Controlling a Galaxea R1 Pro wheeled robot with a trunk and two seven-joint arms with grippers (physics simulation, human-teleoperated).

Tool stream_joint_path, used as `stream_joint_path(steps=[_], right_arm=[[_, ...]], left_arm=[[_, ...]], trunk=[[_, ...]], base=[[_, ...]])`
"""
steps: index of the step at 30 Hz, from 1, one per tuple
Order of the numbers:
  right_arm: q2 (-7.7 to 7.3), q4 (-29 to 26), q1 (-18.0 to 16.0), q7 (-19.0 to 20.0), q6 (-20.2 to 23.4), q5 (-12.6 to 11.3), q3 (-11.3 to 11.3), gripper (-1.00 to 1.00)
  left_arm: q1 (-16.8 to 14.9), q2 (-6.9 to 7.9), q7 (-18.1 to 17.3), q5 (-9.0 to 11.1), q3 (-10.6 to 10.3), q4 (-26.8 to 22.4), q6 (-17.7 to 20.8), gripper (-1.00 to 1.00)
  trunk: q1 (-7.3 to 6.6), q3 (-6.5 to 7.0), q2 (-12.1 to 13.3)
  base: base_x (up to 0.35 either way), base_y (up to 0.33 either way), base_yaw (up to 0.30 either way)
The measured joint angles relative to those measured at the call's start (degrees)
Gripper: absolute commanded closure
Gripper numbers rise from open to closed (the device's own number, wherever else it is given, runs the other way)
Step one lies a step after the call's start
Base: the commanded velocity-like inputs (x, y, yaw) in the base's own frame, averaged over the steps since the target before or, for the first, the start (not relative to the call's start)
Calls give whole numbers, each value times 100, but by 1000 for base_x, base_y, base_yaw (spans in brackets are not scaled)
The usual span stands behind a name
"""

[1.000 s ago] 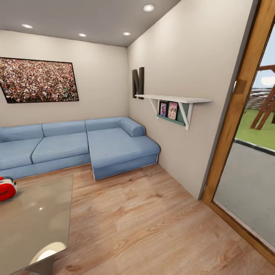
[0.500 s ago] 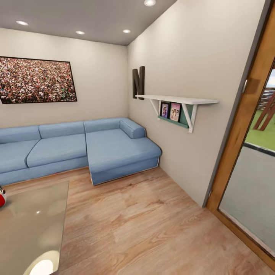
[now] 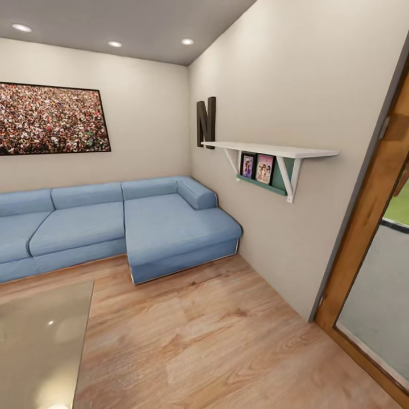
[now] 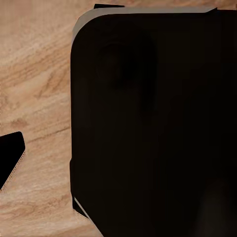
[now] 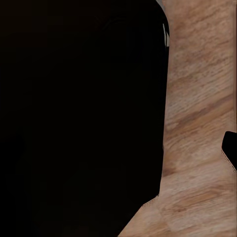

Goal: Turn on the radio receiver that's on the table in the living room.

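Radio receiver: not in the current head view, so its position, long axis and handle orientation can't be read; which arm is nearer can't be judged either. Best inference from the task: it sits on the table (image 3: 40, 341), whose grey, glossy-looking top enters the head view at lower left, cut off by the frame edges. Only one corner region of the top shows, and that part is bare. Judgement: the unit likely lies on the part of the table beyond the left frame edge, so the next move calls for a turn of base/head toward that side before any reach.

Landmark = table. Beyond the table's far edge: light blue sofa (image 3: 113, 227), L-shaped, chaise section toward the corner of the room. Above the sofa, a large framed crowd photo (image 3: 51, 119). Right of the table: open wood plank floor (image 3: 216, 335). Across that floor from the table: side wall w/ white shelf (image 3: 272, 150) holding small framed pics, a dark letter "N" (image 3: 205, 121) near the corner, then a wood-framed glass door (image 3: 363, 238) w/ greenery outside.

Claws: both wrist views are mostly blocked by a dark body close to the lens, w/ plank floor at the margins. A small dark tip intrudes at the edge of each view; can't tell if it's a finger. Opening width and contents of either claw: can't tell. Arms appear tucked, travel posture — judgement only.
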Motion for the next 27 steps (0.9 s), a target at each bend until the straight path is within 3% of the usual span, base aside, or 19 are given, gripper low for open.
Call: stream_joint_path(steps=[27], right_arm=[[0,0,0,0,9,13,0,-100]], left_arm=[[0,0,0,0,3,0,0,-100]], trunk=[[0,0,0]], base=[[318,0,0]])
